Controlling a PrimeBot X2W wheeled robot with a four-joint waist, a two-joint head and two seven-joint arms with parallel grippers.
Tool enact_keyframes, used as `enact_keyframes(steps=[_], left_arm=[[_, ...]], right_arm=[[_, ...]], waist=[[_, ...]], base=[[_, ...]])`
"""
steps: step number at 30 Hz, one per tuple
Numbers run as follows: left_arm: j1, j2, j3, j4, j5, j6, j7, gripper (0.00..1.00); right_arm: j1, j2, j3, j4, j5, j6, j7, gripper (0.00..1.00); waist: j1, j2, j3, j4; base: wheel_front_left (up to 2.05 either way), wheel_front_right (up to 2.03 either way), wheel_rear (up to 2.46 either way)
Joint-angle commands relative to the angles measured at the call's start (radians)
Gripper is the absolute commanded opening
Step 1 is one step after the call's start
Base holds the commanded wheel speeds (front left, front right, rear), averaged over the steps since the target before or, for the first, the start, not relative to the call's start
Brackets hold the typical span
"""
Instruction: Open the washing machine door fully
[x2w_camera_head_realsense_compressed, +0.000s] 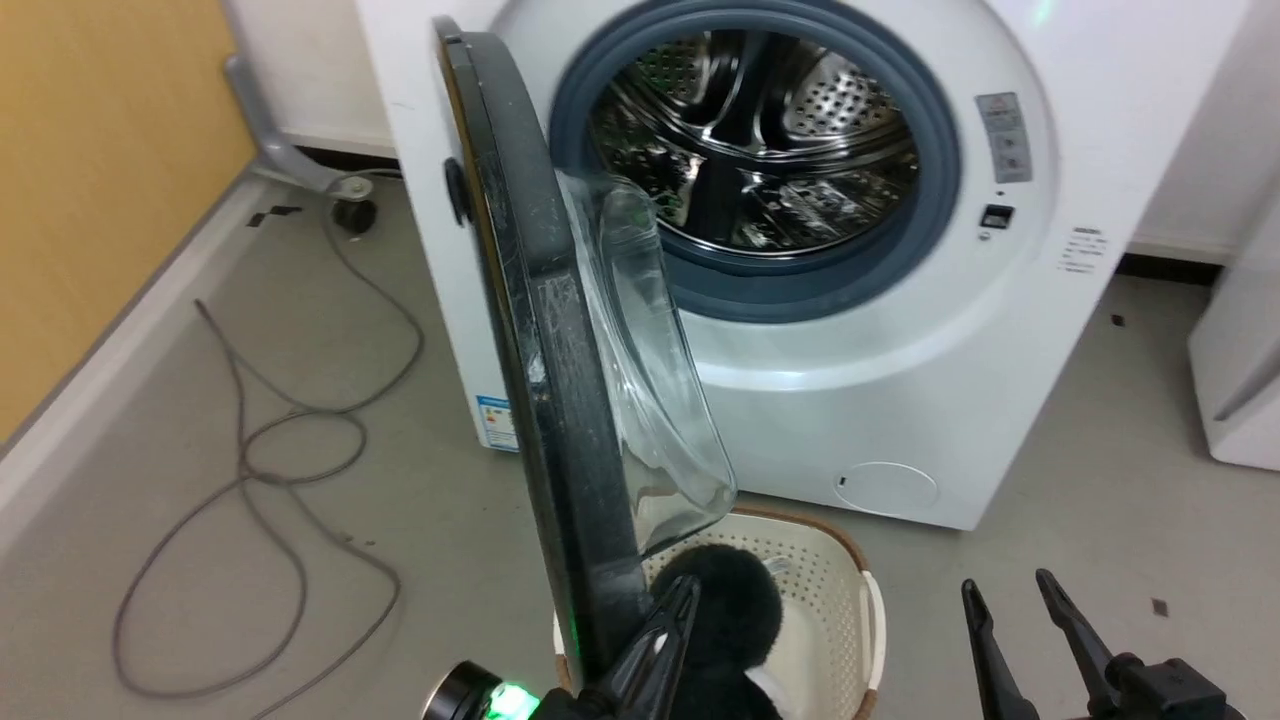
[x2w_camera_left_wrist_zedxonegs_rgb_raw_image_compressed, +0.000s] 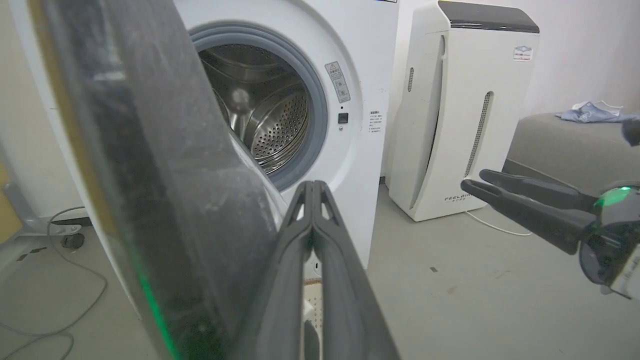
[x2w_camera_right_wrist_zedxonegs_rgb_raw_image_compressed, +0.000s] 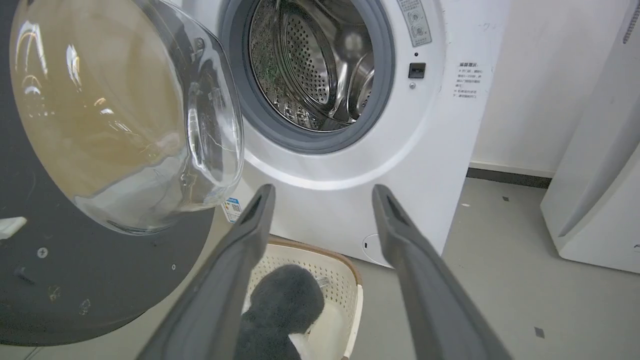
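Head view: with left gripper (x2w_camera_head_realsense_compressed: 688, 592), fingers pressed together and empty, at the inner lower rim of door (x2w_camera_head_realsense_compressed: 545, 350) standing roughly square to machine (x2w_camera_head_realsense_compressed: 880, 400), push steadily leftward. Left wrist view: bear squarely on the glossy edge and guard against slipping. Right wrist view: hold right gripper (x2w_camera_right_wrist_zedxonegs_rgb_raw_image_compressed: 322, 192), spread wide and empty, above basket (x2w_camera_right_wrist_zedxonegs_rgb_raw_image_compressed: 325, 252) on grey floor (x2w_camera_right_wrist_zedxonegs_rgb_raw_image_compressed: 500, 300), clear of white appliance (x2w_camera_right_wrist_zedxonegs_rgb_raw_image_compressed: 600, 175).

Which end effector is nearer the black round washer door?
Left. The left end effector sits at the lower edge of the glossy black round door; the right end effector hangs apart, to its right.
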Motion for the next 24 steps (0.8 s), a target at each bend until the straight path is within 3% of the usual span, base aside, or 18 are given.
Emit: enact_keyframes(steps=[1,15,24], left_arm=[[0.014,0.007,0.019,-0.002,-0.002,0.009,-0.004,0.0],[0.068,0.023,0.111,-0.034,0.002,0.036,-0.004,0.0],[0.061,0.041,0.234,-0.017,-0.021,0.057,-0.004,0.0]], right_arm=[[0.011,0.004,0.002,0.006,0.01,0.001,-0.005,1.0],[0.025,0.004,0.015,0.015,0.021,0.001,-0.005,1.0],[0.021,0.004,0.02,0.025,0.014,0.001,-0.005,1.0]], waist=[[0.0,-0.0001,-0.004,0.016],[0.0,-0.0001,-0.007,0.171],[0.0,-0.0001,0.016,0.239]], base=[[0.0,0.0,0.0],[0.0,0.0,0.0],[0.0,0.0,0.0]])
